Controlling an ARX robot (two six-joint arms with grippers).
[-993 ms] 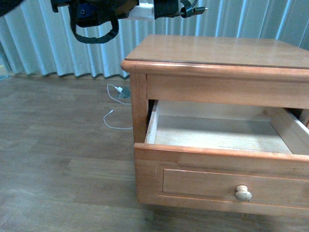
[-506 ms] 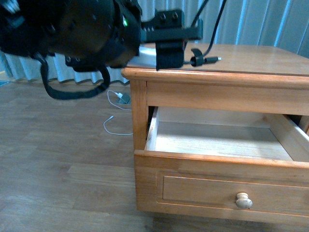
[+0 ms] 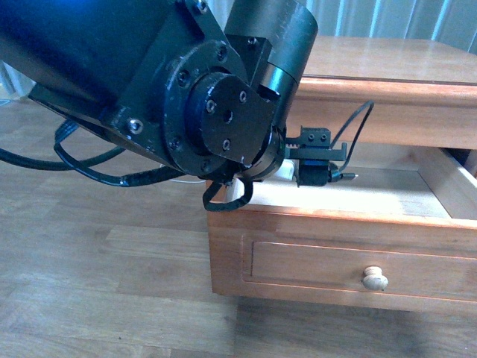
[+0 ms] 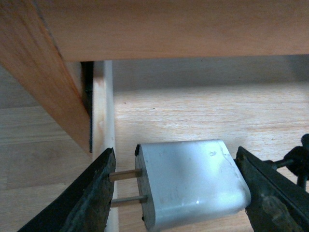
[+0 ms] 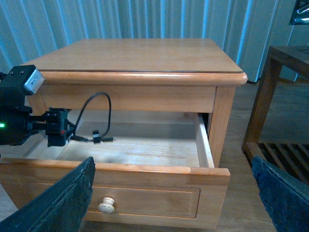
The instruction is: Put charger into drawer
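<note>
The right gripper (image 5: 171, 198) is spread wide in front of the nightstand and holds nothing. The drawer (image 5: 145, 170) stands open, its knob (image 3: 375, 280) nearest. The left gripper (image 4: 176, 191) squeezes the white charger (image 4: 198, 179) just above the drawer's bare wood floor, by the left wall. The black cable (image 5: 96, 113) loops above the floor.

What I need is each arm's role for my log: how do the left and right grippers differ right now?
The left gripper is shut on the charger, clamping it end to end; the right gripper is open and empty. The left gripper hangs over the inside of the open drawer; the right gripper stands off in front of the drawer. Both are dark and face the nightstand.
</note>
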